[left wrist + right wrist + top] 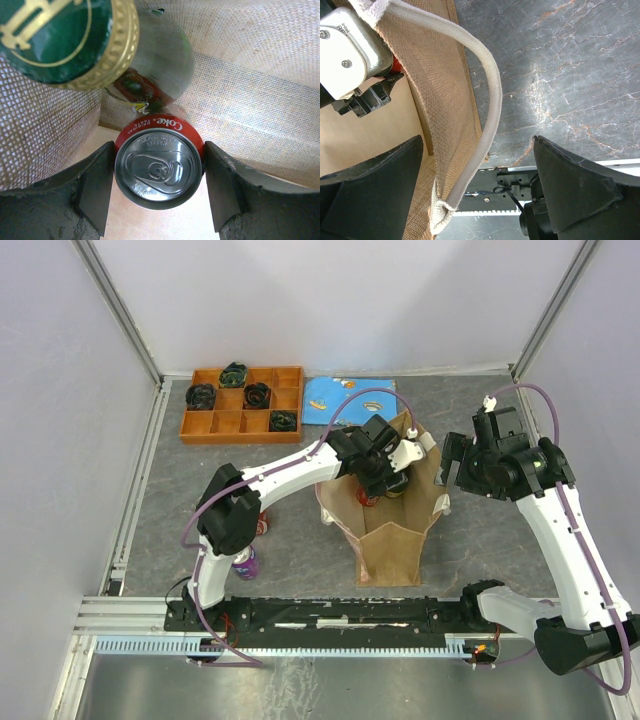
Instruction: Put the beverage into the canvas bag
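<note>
Most is done: my left gripper (157, 186) pinches the Coke can (158, 167) low inside the canvas bag (260, 95), a green bottle (55, 40) at its 11 o'clock. Only letting go remains, I judge. My right gripper (477, 182), spread, straddles the bag's strap (490, 100).

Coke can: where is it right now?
In the left wrist view, the Coke can is held by the left gripper inside the canvas bag, next to a green-capped bottle.

Lab robot cell, white panel walls (330, 300), aluminium frame posts (119, 308)
</note>
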